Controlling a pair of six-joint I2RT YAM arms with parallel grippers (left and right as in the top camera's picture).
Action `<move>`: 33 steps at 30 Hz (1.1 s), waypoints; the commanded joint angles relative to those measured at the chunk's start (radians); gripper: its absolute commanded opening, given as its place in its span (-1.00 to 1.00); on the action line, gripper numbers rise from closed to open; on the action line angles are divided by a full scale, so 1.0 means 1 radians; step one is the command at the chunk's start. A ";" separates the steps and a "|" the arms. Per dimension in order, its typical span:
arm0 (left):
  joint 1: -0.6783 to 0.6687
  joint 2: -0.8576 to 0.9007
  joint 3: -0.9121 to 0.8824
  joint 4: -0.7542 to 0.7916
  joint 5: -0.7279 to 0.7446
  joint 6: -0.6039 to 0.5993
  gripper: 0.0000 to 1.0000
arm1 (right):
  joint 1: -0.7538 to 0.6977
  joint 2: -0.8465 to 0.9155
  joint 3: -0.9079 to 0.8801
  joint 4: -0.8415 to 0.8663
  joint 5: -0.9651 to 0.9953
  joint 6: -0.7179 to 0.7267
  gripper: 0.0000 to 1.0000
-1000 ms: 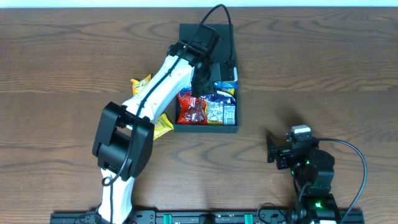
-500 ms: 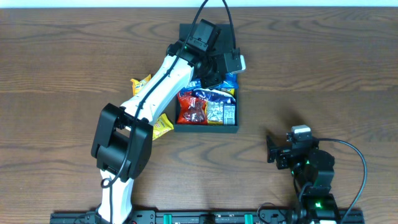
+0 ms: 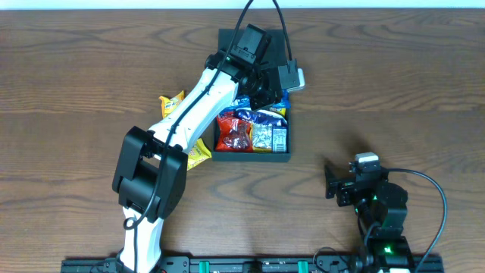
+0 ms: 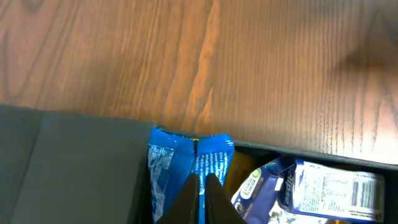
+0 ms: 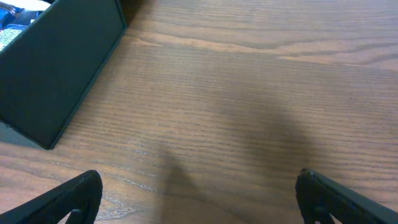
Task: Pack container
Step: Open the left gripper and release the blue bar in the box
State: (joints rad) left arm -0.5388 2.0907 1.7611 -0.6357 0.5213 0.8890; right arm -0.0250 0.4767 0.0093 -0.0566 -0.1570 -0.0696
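Dark brown wood grain is seen across the whole table (image 3: 76,76). Nearest the front edge, on the right, the right gripper (image 5: 199,186) is held low over bare wood with its jaws spread wide and nothing between them. A corner of the container (image 5: 56,81) is caught at the upper left of that wrist view, well apart from the fingers. Further in, left of centre, a yellow packet (image 3: 198,154) is seen lying on the wood just beside the container's front left corner, partly covered by the left arm (image 3: 189,114). A second yellow packet (image 3: 172,100) is seen beyond it, on the other side of the arm. The container itself is placed near the middle of the table, with its lid (image 3: 227,42) laid open on the far side. Snack packets are packed inside: a red packet (image 3: 233,130) and a silver packet (image 3: 261,135) at the front, a blue packet (image 4: 186,162) toward the back. The left gripper (image 4: 200,193) is held over that back part, its jaws closed to a point just in front of the blue packet. Whether the packet is pinched cannot be told. A white barcoded packet (image 4: 329,186) is seen in front of the blue one.
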 commanded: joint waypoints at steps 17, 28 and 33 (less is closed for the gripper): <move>-0.005 0.048 0.001 0.046 -0.034 -0.053 -0.88 | -0.006 -0.005 -0.004 0.000 0.003 0.005 0.99; -0.004 0.098 0.001 0.039 -0.043 -0.060 -0.88 | -0.006 -0.005 -0.004 0.000 0.003 0.005 0.99; -0.004 0.109 0.001 0.039 -0.042 -0.061 -0.88 | -0.006 -0.005 -0.004 0.000 0.003 0.005 0.99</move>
State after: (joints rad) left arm -0.5407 2.1654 1.7611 -0.5926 0.4904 0.8371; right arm -0.0250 0.4767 0.0093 -0.0566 -0.1570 -0.0696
